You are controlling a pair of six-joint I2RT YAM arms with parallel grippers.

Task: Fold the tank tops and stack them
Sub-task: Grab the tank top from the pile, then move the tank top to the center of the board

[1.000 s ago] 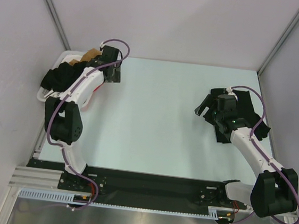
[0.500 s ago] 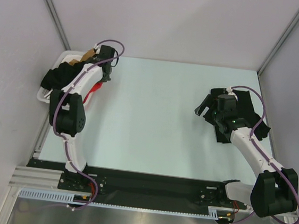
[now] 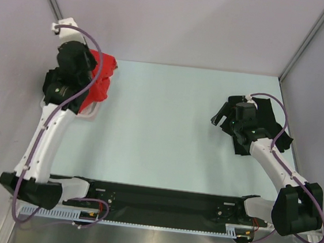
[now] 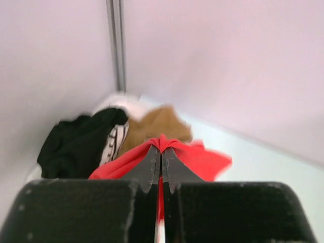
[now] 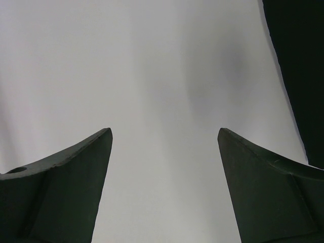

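Observation:
The red tank top (image 3: 100, 81) hangs bunched from my left gripper (image 3: 94, 63) above the basket at the table's far left. In the left wrist view the jaws are pressed together on a pinched fold of the red tank top (image 4: 202, 157), and my left gripper (image 4: 162, 148) is shut on it. The black tank top (image 3: 273, 123) lies flat at the right of the table, partly under my right arm. My right gripper (image 3: 223, 109) stands open just past its left edge, over bare table. Between its fingers (image 5: 164, 132) there is nothing, and the black cloth (image 5: 298, 61) shows at the upper right.
A white plastic basket (image 3: 91, 110) sits at the far left, against the left wall. It holds a black garment (image 4: 76, 144) and a tan one (image 4: 159, 124). Grey walls close the left, back and right sides.
My left gripper has shut on the red tank top in the basket and risen with it, the arm swinging up and left. The right arm has not moved.

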